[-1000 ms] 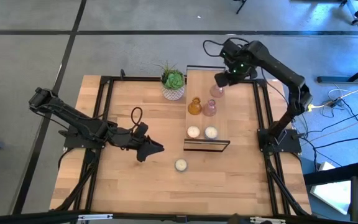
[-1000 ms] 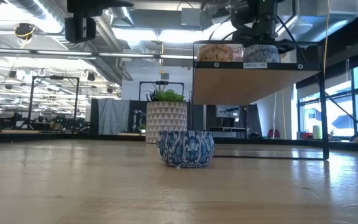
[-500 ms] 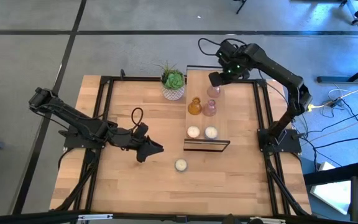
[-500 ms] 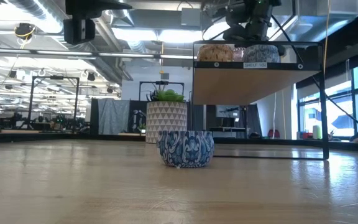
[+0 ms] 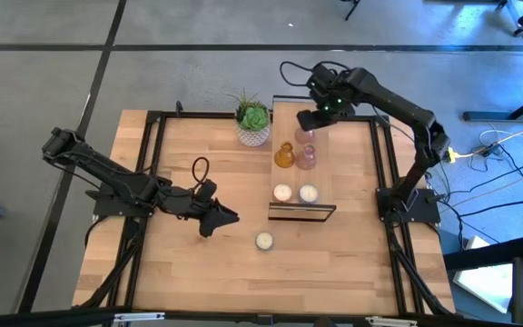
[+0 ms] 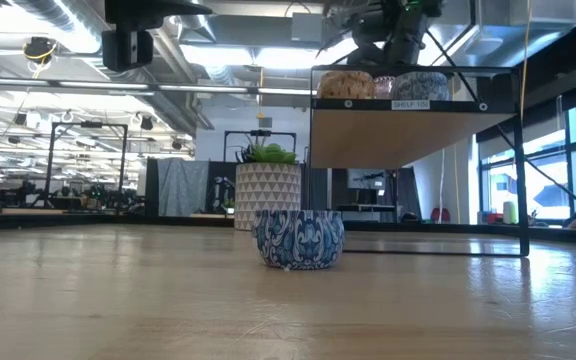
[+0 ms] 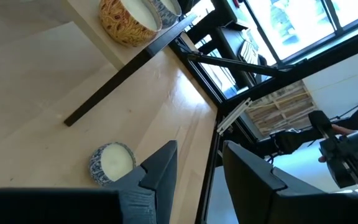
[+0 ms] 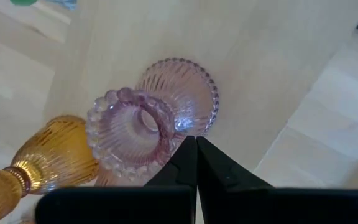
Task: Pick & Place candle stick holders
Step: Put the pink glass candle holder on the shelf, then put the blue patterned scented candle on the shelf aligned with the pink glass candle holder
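Two pale pink glass holders and one amber holder stand on the raised wooden shelf. The far pink holder is just below my right gripper, which is shut. The amber holder and the second pink holder stand side by side nearer the middle of the shelf. My left gripper is open and empty, high over the table near its middle. My right gripper's shut fingertips lie against the outer side of the far pink holder's beaded rim, coming slanting down from the far side. Nothing shows between the fingers. The holder's ribbed foot appears to rest on the shelf; I cannot tell if it is lifted.
Two white candles in bowls stand at the shelf's near end. A blue patterned candle sits on the table before the shelf. A green plant in a white pot stands left of the shelf's far end.
My right gripper has gone toward the table's left edge over the shelf's far end, staying shut. The far pink holder has shifted the same way with it, closer to the amber holder.
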